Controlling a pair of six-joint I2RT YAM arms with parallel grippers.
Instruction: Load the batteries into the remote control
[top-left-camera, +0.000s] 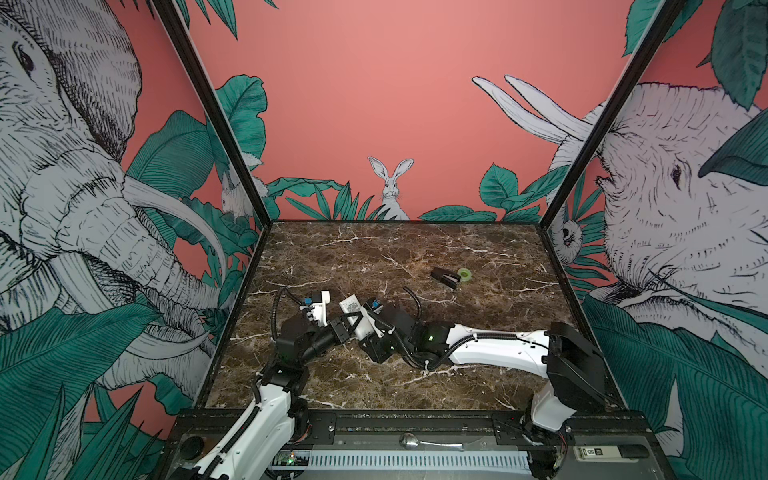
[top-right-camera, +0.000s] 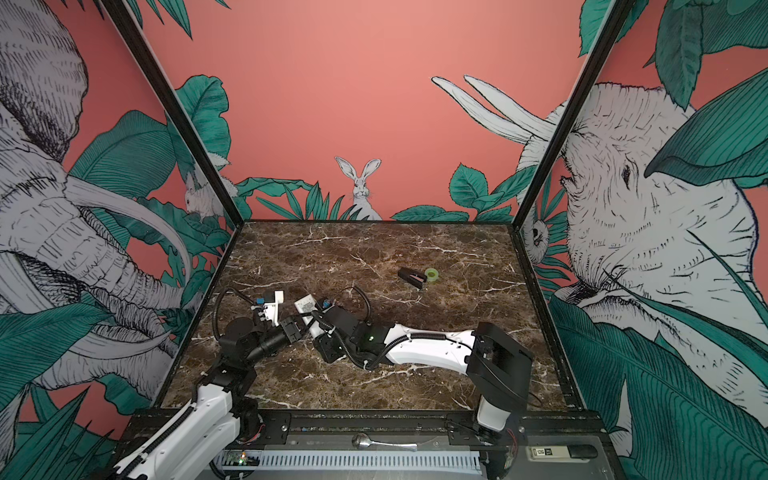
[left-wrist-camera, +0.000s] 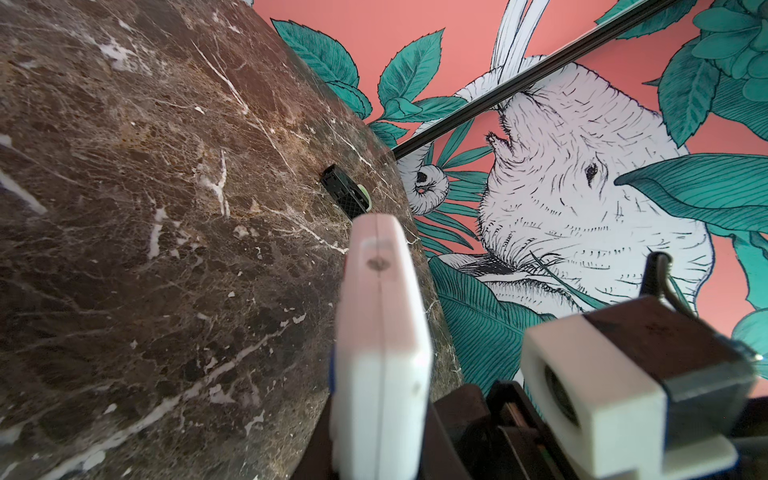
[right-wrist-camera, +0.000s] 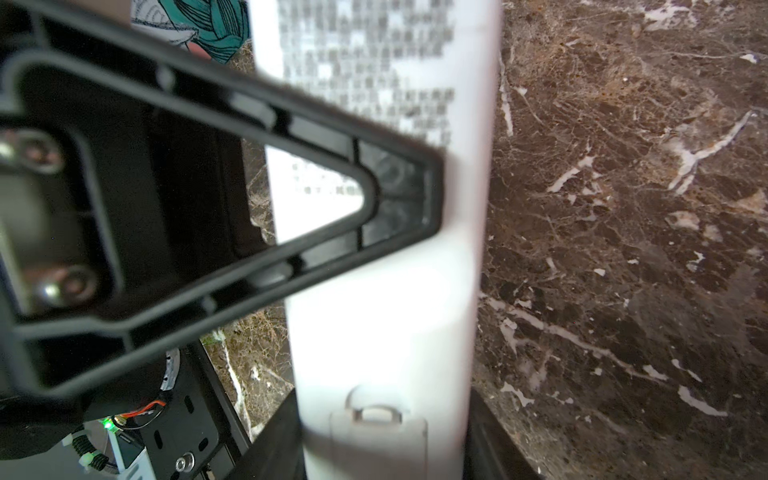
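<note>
The remote control is a long white bar held off the marble table between both arms. In the left wrist view the remote control stands edge-on, and my left gripper is shut on its near end. Its printed back faces the right wrist view, with the battery cover latch near my right gripper. That gripper's jaws sit against both long sides of the remote. A black finger of my left gripper crosses the remote's back. The batteries are out of view.
A black stapler-like object lies next to a green tape roll at the table's right middle. A metal spoon rests on the front rail. Patterned walls close in the table's sides and back.
</note>
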